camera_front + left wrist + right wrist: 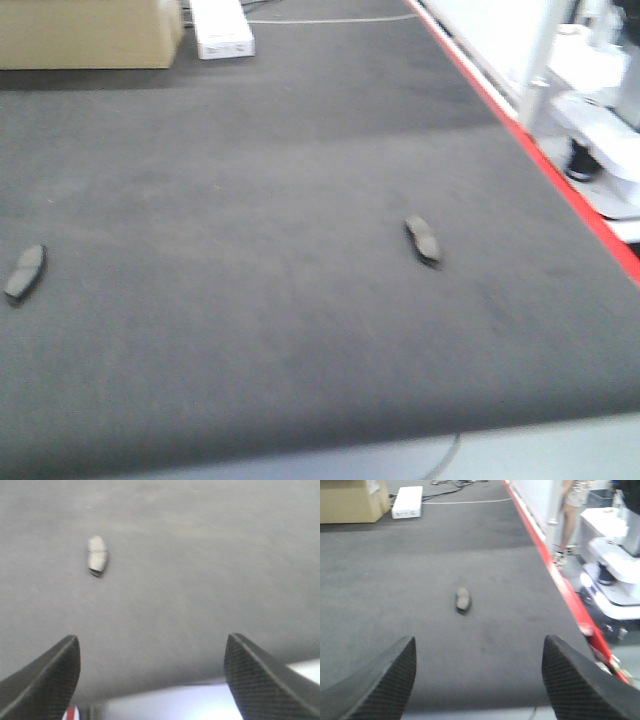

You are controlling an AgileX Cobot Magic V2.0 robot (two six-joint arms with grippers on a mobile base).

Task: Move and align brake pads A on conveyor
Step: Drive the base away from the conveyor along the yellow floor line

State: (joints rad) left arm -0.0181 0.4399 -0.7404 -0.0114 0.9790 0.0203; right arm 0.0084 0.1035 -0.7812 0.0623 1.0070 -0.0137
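Grey felt conveyor (pixel 300 330) fills every view, red stripe (pixel 560 180) down its right edge; cardboard box (pixel 90 35) and white box (pixel 222 28) sit at the far end, well away from the pads; two brake pads A lie flat on the belt, well apart: left pad (pixel 24 272) by the frame edge, right pad (pixel 423 240) nearer the stripe, skewed differently, so we judge them not yet aligned; left gripper (pixel 151 647) and right gripper (pixel 478 645) hover empty, jaws spread wide, each facing a pad ahead, likely staged for one pickup per arm; no other pads in view; blur hides grooves and backing plates; we can't see the arms in the front view.
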